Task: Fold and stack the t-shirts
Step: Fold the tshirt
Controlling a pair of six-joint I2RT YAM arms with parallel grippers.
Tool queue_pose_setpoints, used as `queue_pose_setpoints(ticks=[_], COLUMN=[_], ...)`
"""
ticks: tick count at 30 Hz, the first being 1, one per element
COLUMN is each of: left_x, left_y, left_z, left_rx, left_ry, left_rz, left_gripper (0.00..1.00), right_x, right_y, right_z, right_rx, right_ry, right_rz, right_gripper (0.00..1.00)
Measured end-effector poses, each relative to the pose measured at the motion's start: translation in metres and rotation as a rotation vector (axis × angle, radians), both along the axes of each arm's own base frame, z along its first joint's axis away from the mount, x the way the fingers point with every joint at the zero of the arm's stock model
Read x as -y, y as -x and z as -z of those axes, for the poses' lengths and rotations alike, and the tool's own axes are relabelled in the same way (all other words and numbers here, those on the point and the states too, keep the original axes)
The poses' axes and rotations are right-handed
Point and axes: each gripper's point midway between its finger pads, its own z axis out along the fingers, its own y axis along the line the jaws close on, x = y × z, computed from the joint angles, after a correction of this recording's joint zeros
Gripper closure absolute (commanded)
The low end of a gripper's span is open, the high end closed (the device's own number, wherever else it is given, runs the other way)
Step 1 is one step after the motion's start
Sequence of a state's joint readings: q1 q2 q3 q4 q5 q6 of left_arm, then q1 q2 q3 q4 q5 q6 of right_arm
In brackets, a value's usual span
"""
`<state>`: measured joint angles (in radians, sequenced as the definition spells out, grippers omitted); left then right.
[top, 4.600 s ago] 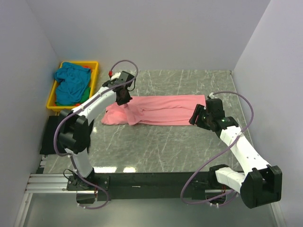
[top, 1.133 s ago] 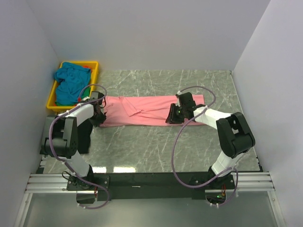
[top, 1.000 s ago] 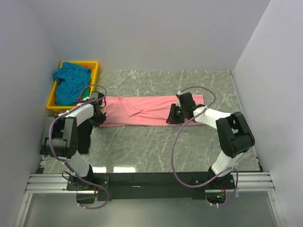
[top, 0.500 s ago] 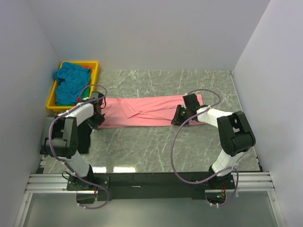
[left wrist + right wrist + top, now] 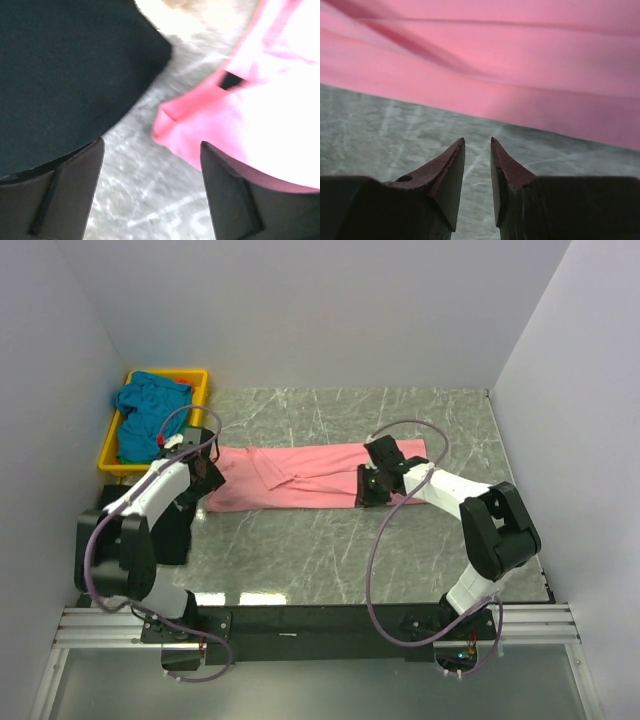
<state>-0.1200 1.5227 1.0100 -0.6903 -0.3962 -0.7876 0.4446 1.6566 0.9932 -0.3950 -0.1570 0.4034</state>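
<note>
Salmon pink t-shirt (image 5: 300, 475) lying flat on the marble table (image 5: 330, 540). Left gripper (image 5: 150, 148) spread wide and empty over a blurred corner, perhaps a sleeve. Right gripper (image 5: 477, 142) narrowly parted and empty, just beside the shirt's edge.

Pink shirt (image 5: 310, 472) of matt cloth — table (image 5: 330, 550) of smooth, faintly glossy stone-look.

The top external camera looks steeply down from high behind the arm bases, far enough back to take in the whole marble table (image 5: 330, 540) from near edge to far edge, plus the yellow tray (image 5: 113, 455) beside its far left corner. The left wrist camera hangs very close over the table's left edge, looking out past the left gripper (image 5: 151, 150) at one blurred end of the pink t-shirt (image 5: 260, 130). The right wrist camera skims low past the right gripper (image 5: 477, 141) towards the shirt's near hem; all three views share that shirt.
</note>
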Motion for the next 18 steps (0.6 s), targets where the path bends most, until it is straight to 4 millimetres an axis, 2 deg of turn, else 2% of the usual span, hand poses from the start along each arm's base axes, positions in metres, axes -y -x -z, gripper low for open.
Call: queue_pose_setpoints(ticks=[4,7,10,14,18], left_x=[0.012,0.017,0.019,0.022,0.025], left_y=[-0.002,-0.002,-0.002,0.000,-0.002], left_z=[-0.036,-0.060,-0.080,-0.081,-0.069], left_rx=[0.108,0.192,0.288,0.339,0.331], left_ry=[0.034,0.060,0.065,0.060,0.051], left_rz=[0.046,0.075,0.116,0.187,0.247], left_gripper=[0.01,0.01,0.01,0.01,0.01], right_x=[-0.024,-0.039,-0.050,-0.051,-0.051], right_y=[-0.007,-0.019,-0.031,-0.033,-0.040], right_z=[-0.016,-0.030,-0.035,-0.028,-0.013], right_rx=[0.076,0.132,0.175,0.194,0.204], right_ry=[0.003,0.010,0.023,0.075,0.172], right_rz=[-0.084,-0.123,-0.140,-0.176,-0.255], right_gripper=[0.66,0.65,0.63,0.54,0.53])
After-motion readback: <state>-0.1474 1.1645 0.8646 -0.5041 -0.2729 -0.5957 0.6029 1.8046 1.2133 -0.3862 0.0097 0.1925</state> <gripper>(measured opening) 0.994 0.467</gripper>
